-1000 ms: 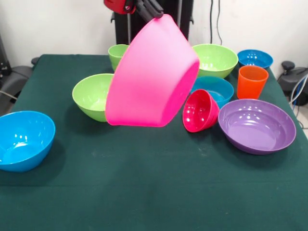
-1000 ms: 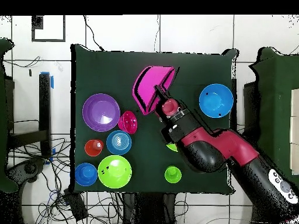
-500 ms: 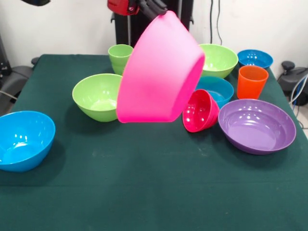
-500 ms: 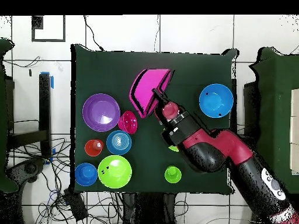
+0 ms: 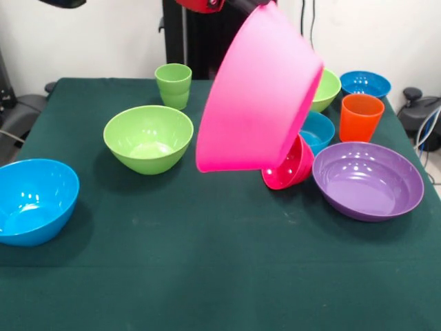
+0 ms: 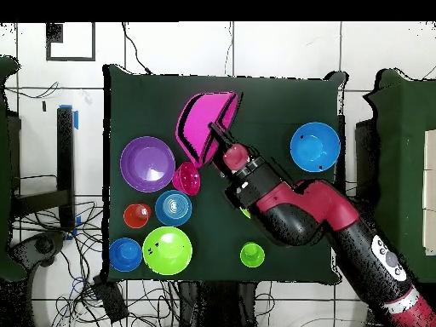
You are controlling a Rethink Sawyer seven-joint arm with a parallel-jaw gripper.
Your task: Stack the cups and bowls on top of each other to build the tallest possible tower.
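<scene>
My gripper is shut on the rim of the big pink bowl and holds it tilted in the air, its lower edge high above the table, in front of the small red-pink bowl, which lies tipped on its side. In the front view only the gripper's tip shows at the top edge. One lime green bowl and the light green cup stand left of it. The second lime bowl and a blue bowl are partly hidden behind it. The orange cup and the purple bowl stand to the right.
Another blue bowl sits at the table's left edge and a third one at the far right corner. In the overhead view the arm covers most of one lime bowl.
The gripper has carried the pink bowl to the right in the front view, in front of the small red-pink bowl. The left lime bowl and green cup are now uncovered.
</scene>
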